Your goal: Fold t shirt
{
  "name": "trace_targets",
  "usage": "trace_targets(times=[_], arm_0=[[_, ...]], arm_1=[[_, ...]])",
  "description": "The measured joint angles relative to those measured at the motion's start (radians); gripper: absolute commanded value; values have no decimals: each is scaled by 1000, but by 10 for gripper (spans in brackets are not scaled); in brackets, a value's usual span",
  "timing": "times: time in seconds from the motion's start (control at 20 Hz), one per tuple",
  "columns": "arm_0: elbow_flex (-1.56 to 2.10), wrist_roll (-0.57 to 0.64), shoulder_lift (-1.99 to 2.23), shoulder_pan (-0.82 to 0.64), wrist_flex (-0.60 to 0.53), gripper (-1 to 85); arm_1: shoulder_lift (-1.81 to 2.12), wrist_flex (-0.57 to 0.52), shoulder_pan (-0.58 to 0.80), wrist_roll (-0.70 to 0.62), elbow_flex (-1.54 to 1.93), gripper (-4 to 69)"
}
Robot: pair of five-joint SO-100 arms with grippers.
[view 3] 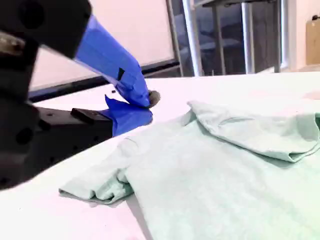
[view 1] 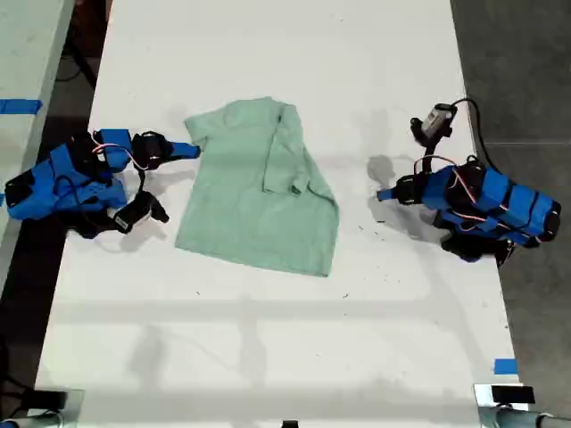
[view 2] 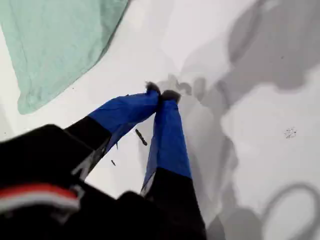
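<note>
The t shirt lies on the white table, pale mint green and wrinkled. Its side toward the exterior view's right is folded over the middle. My second gripper is at the exterior view's left, shut and holding nothing, just beside the shirt's spread sleeve. In the second wrist view that gripper hovers a little above the table, with the t shirt close by. My first gripper is at the exterior view's right, shut and apart from the cloth. In the first wrist view it points at bare table, a corner of the t shirt beyond it.
A small camera on a cable sits behind the arm at the exterior view's right. Blue tape marks the table's near corner at that side. Dark floor borders the table on both sides, and another table with blue tape stands at the exterior view's left.
</note>
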Motion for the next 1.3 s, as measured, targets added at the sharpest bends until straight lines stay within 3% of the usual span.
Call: trace_targets(times=[0.6, 0.75, 0.85, 1.0, 1.05, 1.3], arm_0=[[-3, -25, 0, 0, 8, -3], [-98, 67, -46, -15, 21, -3], [-264, 135, -291, -83, 54, -3], [-689, 218, -931, -238, 181, 202], [-831, 241, -1154, -295, 213, 225], [-1394, 405, -1967, -489, 319, 222]], arm_1=[[0, 6, 15, 44, 8, 17], [0, 6, 21, 44, 8, 17], [0, 6, 21, 44, 8, 17], [0, 6, 21, 44, 8, 17], [0, 6, 21, 44, 8, 17], [0, 6, 21, 44, 8, 17]])
